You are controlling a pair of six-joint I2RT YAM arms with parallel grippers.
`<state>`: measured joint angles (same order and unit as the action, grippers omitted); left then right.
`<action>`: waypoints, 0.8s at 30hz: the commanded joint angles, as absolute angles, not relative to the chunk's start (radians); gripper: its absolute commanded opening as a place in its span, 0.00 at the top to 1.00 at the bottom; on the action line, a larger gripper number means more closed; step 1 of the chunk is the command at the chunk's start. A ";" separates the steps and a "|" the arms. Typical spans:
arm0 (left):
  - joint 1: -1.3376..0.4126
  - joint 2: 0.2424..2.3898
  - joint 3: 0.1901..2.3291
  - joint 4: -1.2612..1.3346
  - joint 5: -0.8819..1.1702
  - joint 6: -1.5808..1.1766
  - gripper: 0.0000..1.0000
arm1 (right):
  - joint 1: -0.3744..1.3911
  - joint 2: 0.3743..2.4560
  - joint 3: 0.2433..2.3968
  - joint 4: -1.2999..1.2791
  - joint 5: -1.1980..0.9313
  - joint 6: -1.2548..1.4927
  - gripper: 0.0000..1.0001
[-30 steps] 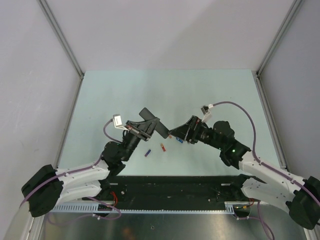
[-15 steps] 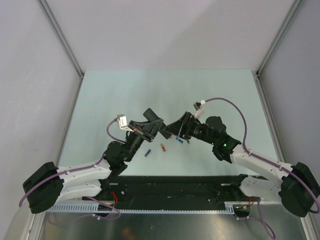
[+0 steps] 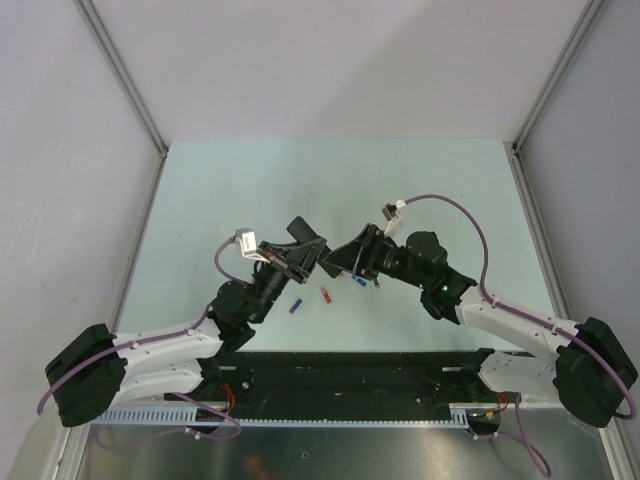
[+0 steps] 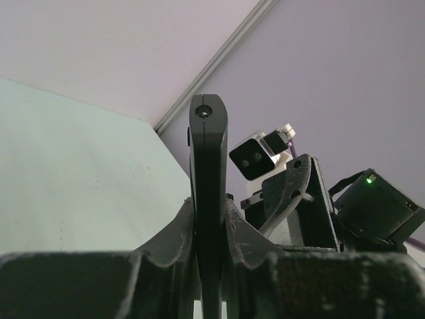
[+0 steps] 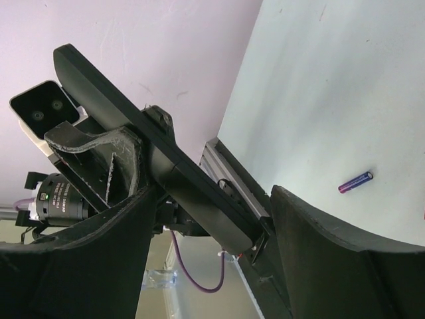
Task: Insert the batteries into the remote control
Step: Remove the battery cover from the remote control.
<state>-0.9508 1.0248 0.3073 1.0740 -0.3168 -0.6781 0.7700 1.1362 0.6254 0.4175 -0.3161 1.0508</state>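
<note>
The remote control (image 3: 306, 238), a slim black bar, is held above the table with my left gripper (image 3: 297, 256) shut on it. In the left wrist view it stands edge-on (image 4: 208, 153) between the pinching jaws (image 4: 209, 222). My right gripper (image 3: 343, 258) is open around the remote's other end (image 5: 192, 186), and a gap shows on the side of the left finger. I cannot tell whether the opposite finger touches the remote. Batteries lie on the table below: purple (image 3: 296, 306), orange-red (image 3: 325, 294), blue and another reddish one, partly hidden. The purple one also shows in the right wrist view (image 5: 355, 182).
A pale green table top (image 3: 330, 190) is bounded by white walls and metal frame posts (image 3: 125, 80). A black base strip (image 3: 340, 385) runs along the near edge between the arm bases. A purple cable (image 3: 470, 225) loops from the right wrist.
My right arm has moved left to the remote and its jaws have narrowed around the remote's end. My left gripper has turned the remote to a steeper angle and kept its grip.
</note>
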 commanded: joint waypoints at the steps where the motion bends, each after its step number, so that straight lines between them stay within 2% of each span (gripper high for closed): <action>1: -0.956 1.005 0.345 1.089 -0.353 -0.684 1.00 | 0.778 1.129 0.670 0.436 -0.321 1.049 0.26; 5: -0.956 1.003 0.345 1.086 -0.353 -0.690 1.00 | 0.778 1.131 0.670 0.430 -0.318 1.049 0.29; 15: -0.957 0.994 0.345 1.086 -0.344 -0.698 1.00 | 0.776 1.149 0.669 0.422 -0.322 1.051 0.48; 24: -0.957 0.986 0.356 1.086 -0.344 -0.696 1.00 | 0.778 1.144 0.669 0.400 -0.324 1.039 0.52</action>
